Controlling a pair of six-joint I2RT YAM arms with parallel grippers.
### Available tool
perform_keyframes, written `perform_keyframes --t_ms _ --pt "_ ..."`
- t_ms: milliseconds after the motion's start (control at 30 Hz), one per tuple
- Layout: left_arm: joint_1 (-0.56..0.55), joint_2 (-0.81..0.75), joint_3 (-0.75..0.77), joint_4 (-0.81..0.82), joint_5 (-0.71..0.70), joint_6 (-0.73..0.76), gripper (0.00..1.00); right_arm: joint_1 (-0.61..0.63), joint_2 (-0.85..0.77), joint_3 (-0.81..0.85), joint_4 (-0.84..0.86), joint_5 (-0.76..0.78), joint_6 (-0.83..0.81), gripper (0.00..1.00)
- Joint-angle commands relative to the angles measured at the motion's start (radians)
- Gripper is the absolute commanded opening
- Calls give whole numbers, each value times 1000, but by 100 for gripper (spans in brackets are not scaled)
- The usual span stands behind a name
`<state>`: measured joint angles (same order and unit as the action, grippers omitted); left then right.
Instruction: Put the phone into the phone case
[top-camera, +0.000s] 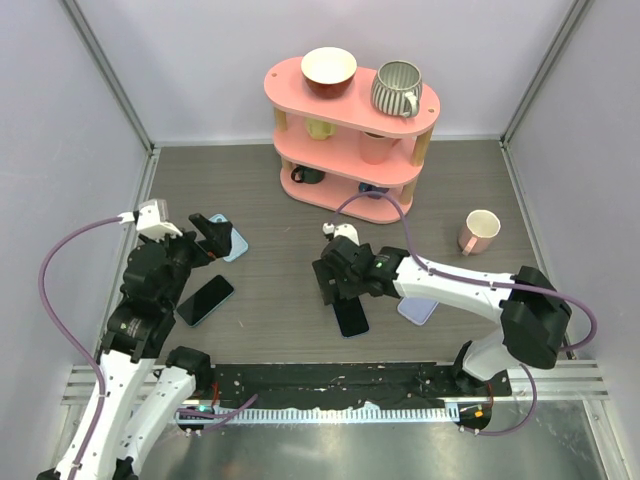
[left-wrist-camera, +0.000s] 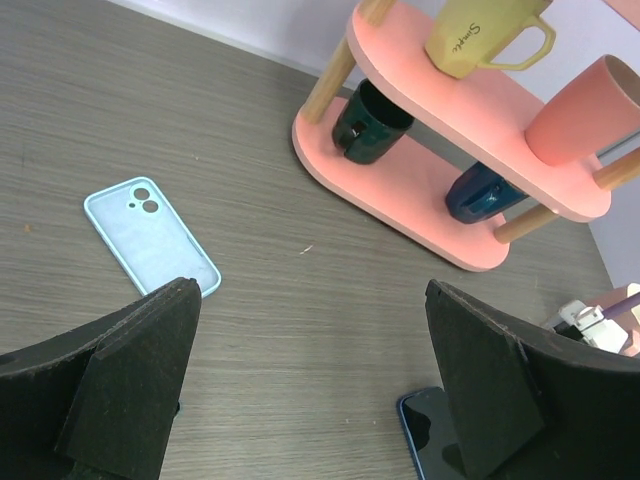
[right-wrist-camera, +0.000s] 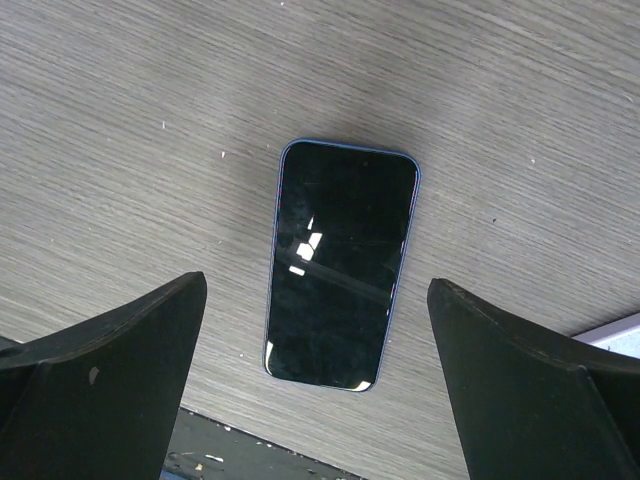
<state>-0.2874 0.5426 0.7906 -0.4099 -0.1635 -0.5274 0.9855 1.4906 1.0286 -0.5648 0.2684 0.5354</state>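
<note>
- My right gripper (right-wrist-camera: 315, 290) hangs over the middle of the table (top-camera: 270, 190), its jaws spread wide and holding nothing.
- The phone (right-wrist-camera: 340, 265) lies flat and screen-up on the table directly below the right gripper (top-camera: 340, 278). In the right wrist view it sits between the two fingers (right-wrist-camera: 120, 370), touching neither.
- The phone (top-camera: 351, 318) has a blue rim and a dark screen.
- My left gripper (left-wrist-camera: 310, 330) is also spread wide and empty, raised above the left side of the table.
- The blue case (left-wrist-camera: 150, 235) lies flat on the table, camera cut-out at its far end. It sits just beside the left gripper (top-camera: 205, 240), just beyond the left finger's tip in the left wrist view.
- The blue case (top-camera: 232, 240) and the phone are well apart.
- A left phone (top-camera: 205, 300) lies flat, nearer the arm bases than the blue case.
- A lilac case (top-camera: 418, 309) lies just right of the phone, partly under my right arm.
- A pink shelf (top-camera: 350, 105) carrying cups stands at the far side.
- A mug (top-camera: 480, 232) stands alone on the table to the right.
</note>
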Motion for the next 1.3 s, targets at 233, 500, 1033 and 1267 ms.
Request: perform_keyframes --t_ms 233,500,1033,1267 --pt "-18 -7 12 11 -21 0 100 5 76 62 -57 -82 -198 98" --pt "-24 -10 13 2 -36 1 100 5 77 28 -14 -101 -149 97" --pt "-29 -16 13 -1 -30 -2 100 5 103 12 -29 -44 -112 95" --pt "-41 -27 12 -1 -39 -2 100 5 80 -33 -4 -18 -78 96"
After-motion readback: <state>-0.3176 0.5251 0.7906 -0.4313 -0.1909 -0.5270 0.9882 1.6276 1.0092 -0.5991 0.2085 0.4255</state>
